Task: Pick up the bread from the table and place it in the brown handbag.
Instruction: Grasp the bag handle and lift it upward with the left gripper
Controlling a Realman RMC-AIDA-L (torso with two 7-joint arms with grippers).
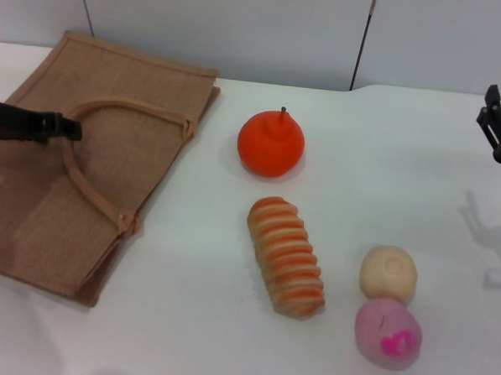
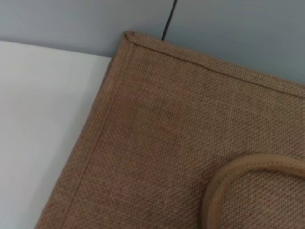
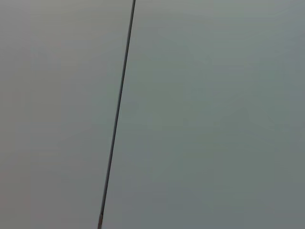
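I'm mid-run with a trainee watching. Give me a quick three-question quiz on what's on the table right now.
1. True or false: the bread is already inside the brown handbag.
2. Which item lies nearest the bread's far end? A) orange fruit B) pink ball C) beige bun
3. Fill in: the left gripper is over the ____, while the right gripper is at the table's right edge.

Key
1. False: it lies on the table, apart from the bag, which lies flat.
2. A.
3. Brown handbag, beside a loop handle.
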